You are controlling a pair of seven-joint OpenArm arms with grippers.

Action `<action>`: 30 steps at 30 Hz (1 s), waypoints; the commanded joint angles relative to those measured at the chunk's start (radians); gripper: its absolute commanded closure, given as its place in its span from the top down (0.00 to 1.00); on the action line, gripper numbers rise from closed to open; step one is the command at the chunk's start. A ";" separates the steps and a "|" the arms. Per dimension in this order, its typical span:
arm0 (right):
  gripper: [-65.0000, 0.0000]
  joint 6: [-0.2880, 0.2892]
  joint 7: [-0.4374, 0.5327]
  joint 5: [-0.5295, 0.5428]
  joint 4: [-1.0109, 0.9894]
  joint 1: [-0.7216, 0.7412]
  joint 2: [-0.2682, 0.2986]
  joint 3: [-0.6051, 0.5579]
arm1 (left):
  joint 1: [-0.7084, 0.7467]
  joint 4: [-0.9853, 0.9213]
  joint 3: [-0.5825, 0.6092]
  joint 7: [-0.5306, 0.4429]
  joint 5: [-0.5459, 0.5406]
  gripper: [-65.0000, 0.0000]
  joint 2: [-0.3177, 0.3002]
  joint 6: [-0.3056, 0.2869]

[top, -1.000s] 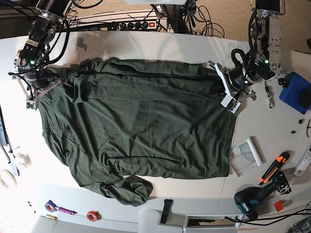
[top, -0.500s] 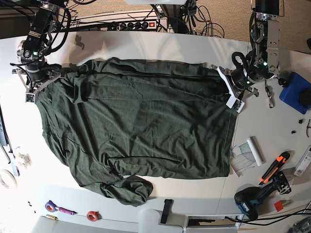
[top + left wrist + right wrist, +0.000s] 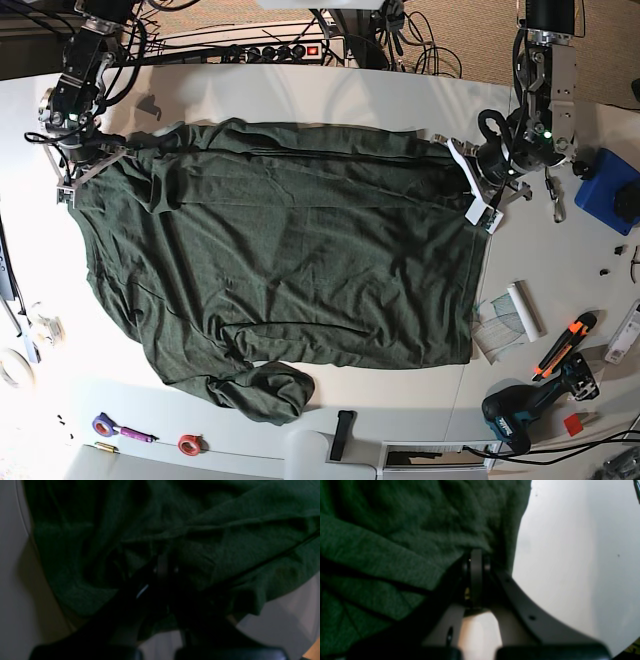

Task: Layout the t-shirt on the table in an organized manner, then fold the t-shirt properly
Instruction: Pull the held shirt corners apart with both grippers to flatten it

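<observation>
I see the white table (image 3: 330, 95) filling most of the top view. The dark green shirt (image 3: 290, 260) lies spread out across the middle of it. Most of the shirt is flat, but the corner at the bottom left of that view is bunched into a lump. There are long folds along the top edge. My left pincer (image 3: 478, 190) sits at the shirt's top corner on the right side of that view. Its own camera is dark, but the jaws look pressed together with cloth pinched between them. My right pincer (image 3: 85, 165) is at the other top corner, on the left side. Its camera shows the jaws squeezed tight on the shirt's edge, with bare table beside it. A blue box (image 3: 608, 185) sits right of the left arm. A drill (image 3: 520, 415) lies near the bottom right corner, with an orange knife (image 3: 565, 345) just above it. A small red tape roll (image 3: 189, 443) lies at the bottom left.
</observation>
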 commanded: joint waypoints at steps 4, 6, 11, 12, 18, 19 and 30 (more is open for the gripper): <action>0.00 0.013 -0.063 -0.001 0.002 -0.059 0.006 0.002 | 0.055 -0.003 0.000 0.101 0.040 0.00 -0.011 0.005; 0.00 0.013 -0.064 -0.001 0.002 -0.088 0.006 0.002 | 0.079 -0.003 0.000 0.101 0.040 0.00 -0.011 0.005; 0.00 0.013 -0.065 -0.001 0.002 -0.152 0.011 0.007 | 0.116 0.000 0.000 0.107 0.040 0.00 -0.011 0.005; 0.00 0.014 -0.066 -0.001 0.002 -0.163 0.013 0.013 | 0.121 0.005 0.000 0.114 0.040 0.00 -0.011 0.005; 0.00 0.037 -0.073 0.027 0.006 -0.201 0.051 0.102 | 0.148 0.031 0.000 0.121 0.040 0.00 -0.031 0.005; 0.00 0.047 -0.076 0.047 0.009 -0.204 0.056 0.126 | 0.148 0.031 0.000 0.125 0.040 0.00 -0.037 0.005; 0.00 0.153 -0.116 0.220 0.018 -0.203 0.058 0.257 | 0.190 0.032 0.000 0.151 0.024 0.00 -0.050 0.020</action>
